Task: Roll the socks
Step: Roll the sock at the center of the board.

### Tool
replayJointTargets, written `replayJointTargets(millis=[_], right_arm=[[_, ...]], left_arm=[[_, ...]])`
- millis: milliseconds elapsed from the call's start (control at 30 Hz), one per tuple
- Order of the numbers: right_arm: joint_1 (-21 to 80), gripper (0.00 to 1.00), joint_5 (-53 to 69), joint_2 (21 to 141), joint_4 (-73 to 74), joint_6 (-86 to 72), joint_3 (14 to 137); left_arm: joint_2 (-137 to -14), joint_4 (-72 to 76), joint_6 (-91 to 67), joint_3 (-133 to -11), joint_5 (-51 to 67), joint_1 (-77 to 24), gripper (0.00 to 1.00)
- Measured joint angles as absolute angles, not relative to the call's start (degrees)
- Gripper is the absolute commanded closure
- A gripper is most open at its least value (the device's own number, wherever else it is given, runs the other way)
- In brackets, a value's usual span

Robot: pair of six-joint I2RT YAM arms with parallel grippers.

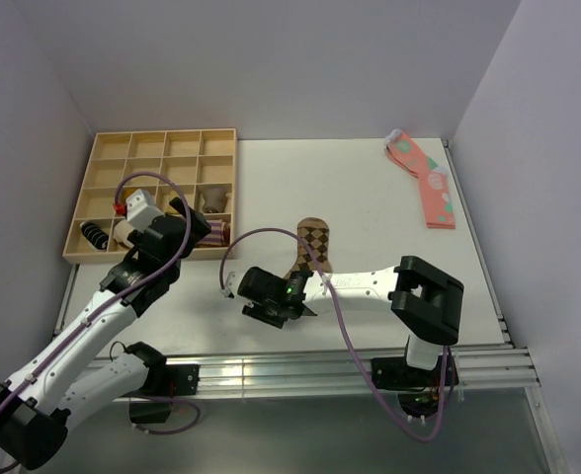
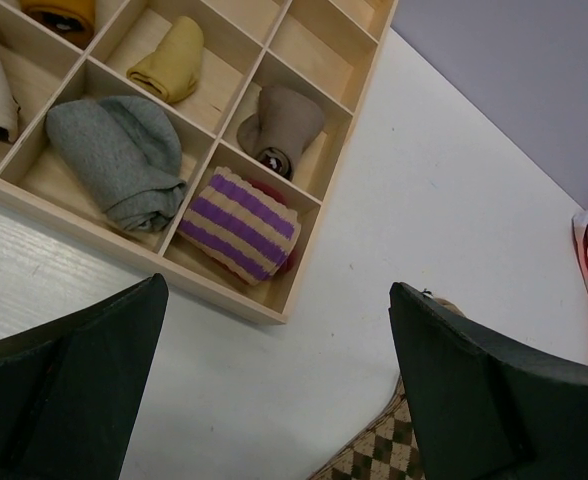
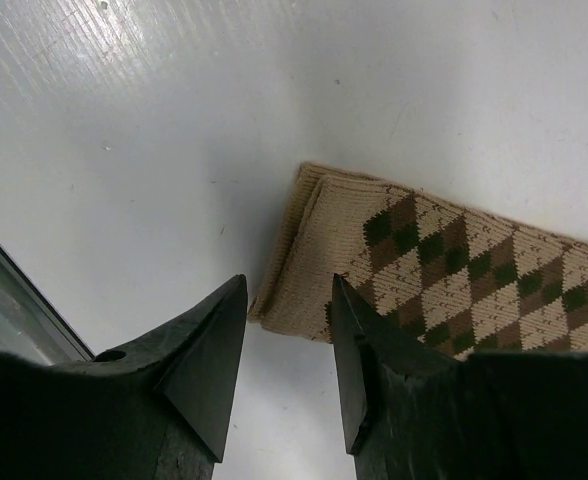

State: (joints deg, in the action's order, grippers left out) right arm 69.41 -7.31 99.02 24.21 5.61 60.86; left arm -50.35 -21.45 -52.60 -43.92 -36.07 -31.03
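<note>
The tan-brown argyle sock (image 1: pixel 313 245) lies flat on the white table, its near end hidden under my right gripper (image 1: pixel 274 299). In the right wrist view the sock (image 3: pixel 454 270) shows its plain tan cuff, folded double. My right gripper (image 3: pixel 289 285) is open with a narrow gap, just above the table, and a corner of the cuff lies between its tips. My left gripper (image 2: pixel 276 290) is open wide and empty, hovering left of the sock (image 2: pixel 379 455) beside the tray corner. In the top view the left gripper (image 1: pixel 194 235) is at the tray's front right.
A wooden compartment tray (image 1: pixel 152 148) at the back left holds a purple-striped rolled sock (image 2: pixel 239 225), a grey sock (image 2: pixel 114 150) and other bundles. Pink socks (image 1: pixel 427 183) lie at the back right. An aluminium rail (image 1: pixel 320 365) runs along the near edge.
</note>
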Motion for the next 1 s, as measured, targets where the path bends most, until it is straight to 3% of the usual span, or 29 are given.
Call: replayJointTargets(millis=[467,667,1000], right_arm=[[69.4,0.54,-7.3,100.7,23.9,5.6,60.9],[69.4,0.80,-7.5,100.7,23.7,5.7,60.9],[64.8,0.87,0.0,100.5,23.8,6.4,60.9]], left_arm=[[-51.5,-19.2,-51.9,-42.6,-34.2,-30.1,0.02],[-51.7,-18.6,-51.7,-42.3,-33.6,-29.7,0.02],[-52.0,-17.7,-50.7,-42.3,-32.4,-29.3,0.04]])
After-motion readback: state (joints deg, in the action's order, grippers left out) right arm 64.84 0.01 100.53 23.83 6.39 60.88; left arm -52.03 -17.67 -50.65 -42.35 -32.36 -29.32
